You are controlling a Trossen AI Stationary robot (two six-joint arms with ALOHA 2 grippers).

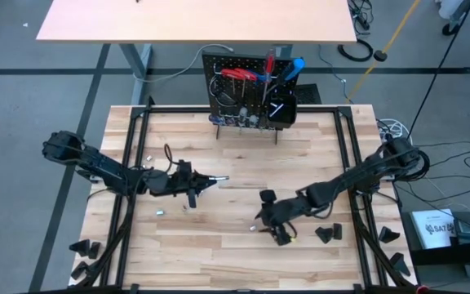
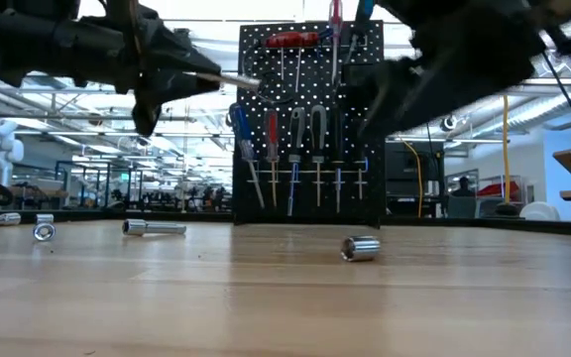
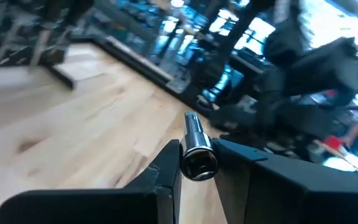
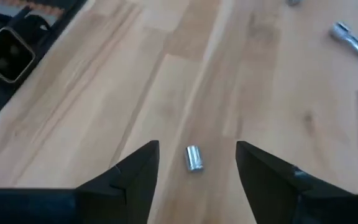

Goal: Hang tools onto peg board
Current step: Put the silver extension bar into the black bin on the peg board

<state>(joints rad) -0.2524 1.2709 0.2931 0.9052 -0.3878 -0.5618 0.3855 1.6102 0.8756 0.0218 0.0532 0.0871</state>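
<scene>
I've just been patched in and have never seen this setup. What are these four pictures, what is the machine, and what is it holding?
Two dark robot arms work over a pale wooden table. One picture looks straight down, one looks level across the table top, and the other two come from cameras on each arm's wrist. At the far edge stands the black perforated peg board, already carrying red- and blue-handled screwdrivers. The left gripper is shut on a long silver metal socket bit, raised above the table. The right gripper hangs open over a short silver socket lying on the wood. More silver bits lie loose on the table.
</scene>
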